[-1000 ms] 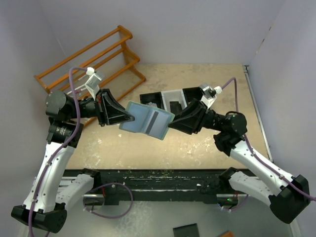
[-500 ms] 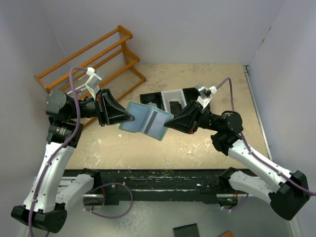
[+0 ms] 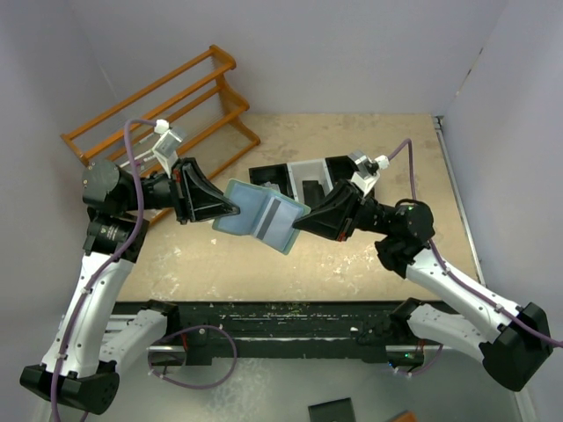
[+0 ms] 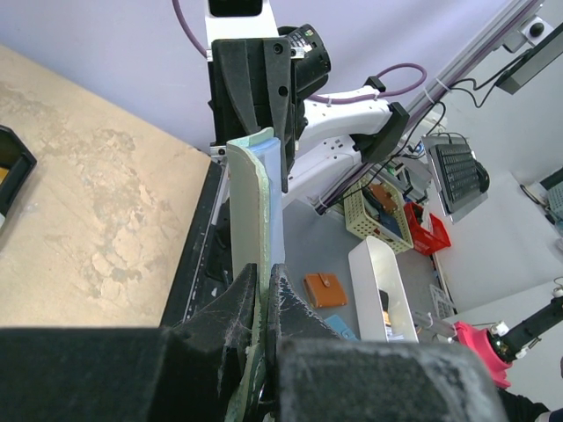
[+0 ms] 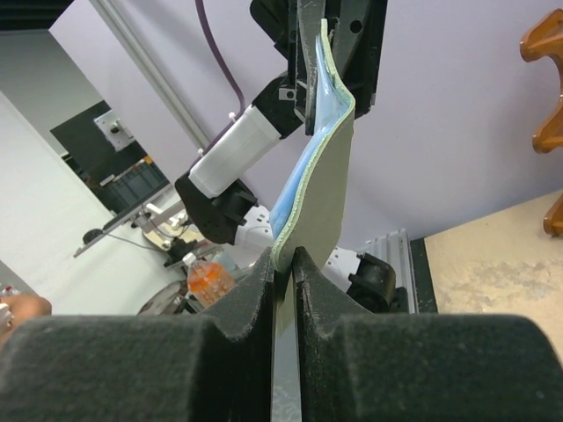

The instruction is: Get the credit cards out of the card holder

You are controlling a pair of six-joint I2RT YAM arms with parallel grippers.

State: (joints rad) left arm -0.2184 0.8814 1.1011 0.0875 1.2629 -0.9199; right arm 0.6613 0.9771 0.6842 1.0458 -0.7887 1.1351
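The card holder (image 3: 255,215) hangs open in the air above the table, light blue inside facing up, held between both arms. A pale credit card (image 3: 275,214) with a dark grey stripe shows in its right half. My left gripper (image 3: 230,211) is shut on the holder's left edge. In the left wrist view the green and blue card holder (image 4: 255,202) stands edge-on out of the left gripper (image 4: 262,281). My right gripper (image 3: 299,224) is shut on the right edge. In the right wrist view the right gripper (image 5: 283,262) pinches the green rim of the card holder (image 5: 321,193).
A black-and-white compartment bin tray (image 3: 303,176) sits on the table behind the holder. A wooden rack (image 3: 167,110) leans at the back left. Grey walls close in both sides and the back of the beige table (image 3: 352,264).
My right gripper has closed onto the card holder's right edge and its arm has shifted a little to the left. The left arm and the holder have stayed put.
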